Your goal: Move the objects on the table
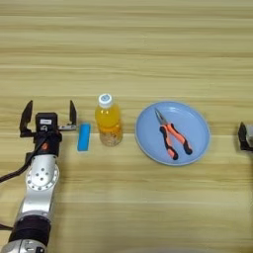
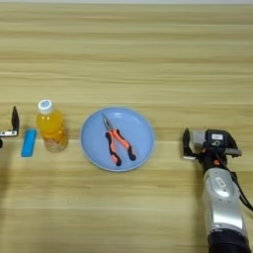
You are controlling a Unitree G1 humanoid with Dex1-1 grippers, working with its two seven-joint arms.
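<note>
My left gripper (image 1: 49, 109) stands open at the left of the table (image 1: 126, 59), with nothing between its two black fingers. Just right of it lies a small flat blue bar (image 1: 84, 137), a short gap from the nearer finger. An orange-juice bottle (image 1: 108, 121) with a white cap stands upright to the right of the bar. Further right, a round light-blue plate (image 1: 192, 123) holds the orange-and-black-handled pliers (image 1: 174, 139). My right gripper (image 2: 207, 142) rests low on the table a little right of the plate, apart from it.
Both silver forearms come up from the table's near edge, the left one (image 1: 39, 183) at the far left and the right one (image 2: 222, 197) at the right. A black cable (image 1: 15, 173) trails beside the left arm.
</note>
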